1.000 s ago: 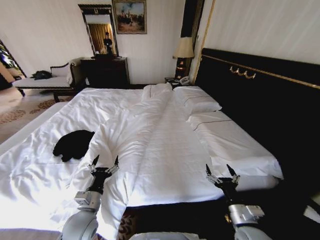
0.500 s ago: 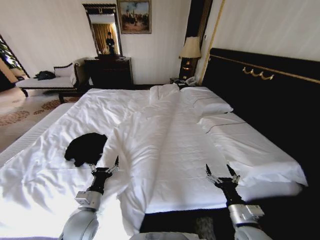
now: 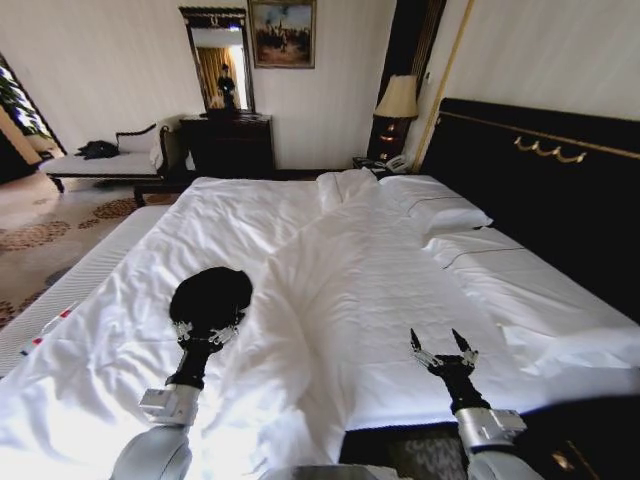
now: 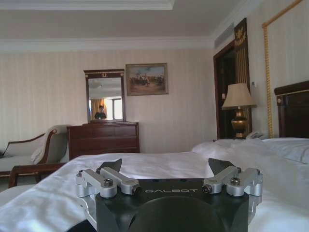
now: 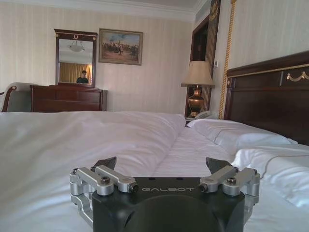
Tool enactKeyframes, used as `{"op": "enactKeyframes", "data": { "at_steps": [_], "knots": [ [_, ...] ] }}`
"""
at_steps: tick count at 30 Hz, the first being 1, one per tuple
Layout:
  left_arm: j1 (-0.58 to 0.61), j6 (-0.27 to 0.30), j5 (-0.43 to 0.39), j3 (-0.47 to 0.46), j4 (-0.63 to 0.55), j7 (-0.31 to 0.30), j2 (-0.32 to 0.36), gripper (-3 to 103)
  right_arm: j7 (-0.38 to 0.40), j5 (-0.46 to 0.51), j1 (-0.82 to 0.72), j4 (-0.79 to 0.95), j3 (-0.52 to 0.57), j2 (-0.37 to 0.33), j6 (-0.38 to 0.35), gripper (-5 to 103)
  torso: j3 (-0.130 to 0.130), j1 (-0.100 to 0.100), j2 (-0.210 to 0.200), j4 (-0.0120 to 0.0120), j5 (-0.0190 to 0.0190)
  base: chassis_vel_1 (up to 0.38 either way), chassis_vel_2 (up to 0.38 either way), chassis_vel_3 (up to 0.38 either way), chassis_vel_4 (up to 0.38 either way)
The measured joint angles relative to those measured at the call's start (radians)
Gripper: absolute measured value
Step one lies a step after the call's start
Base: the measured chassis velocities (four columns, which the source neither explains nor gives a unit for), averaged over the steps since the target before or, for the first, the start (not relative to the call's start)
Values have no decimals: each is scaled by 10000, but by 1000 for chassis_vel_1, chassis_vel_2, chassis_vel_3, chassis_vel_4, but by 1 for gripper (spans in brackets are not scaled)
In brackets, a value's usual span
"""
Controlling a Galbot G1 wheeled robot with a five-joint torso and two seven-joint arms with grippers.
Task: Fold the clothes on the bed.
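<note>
On the bed (image 3: 330,300), the clothes (image 3: 210,297) lie bunched, black.

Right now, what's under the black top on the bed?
The black top lies bunched on the white duvet of the bed. The left hand, open, sits at its near edge, and the right hand is open too. The bunched fabric hides whatever lies directly beneath.

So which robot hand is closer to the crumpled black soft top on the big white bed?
The left. The left gripper sits right at the black soft top's near edge; the right gripper hovers far across the white duvet.
</note>
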Motion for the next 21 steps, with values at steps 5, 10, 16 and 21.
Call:
{"op": "enactKeyframes", "data": {
  "at_steps": [5, 10, 16, 21],
  "knots": [
    [-67, 3, -228, -115, 62, -5, -51, 100, 1, 1, -8, 15, 4, 0, -6, 100, 1, 0, -1, 0, 0, 198, 272, -182, -272],
    [-66, 16, -281, -155, 88, -9, -37, 100, 5, 7, -8, 25, 12, 0, -7, 100, 1, 0, 0, 0, 0, 217, 269, -200, -255],
    [64, 17, -243, -70, 90, -11, -38, 100, 10, 7, -25, 46, -5, 23, -16, 100, 0, 0, 0, 0, -3, 217, 270, -225, -271],
    [44, 17, -225, -45, 92, -21, 32, 100, 23, 5, -17, 65, -59, 39, -48, 100, 0, 0, 0, 0, 0, 241, 285, -235, -279]
  ]
}}
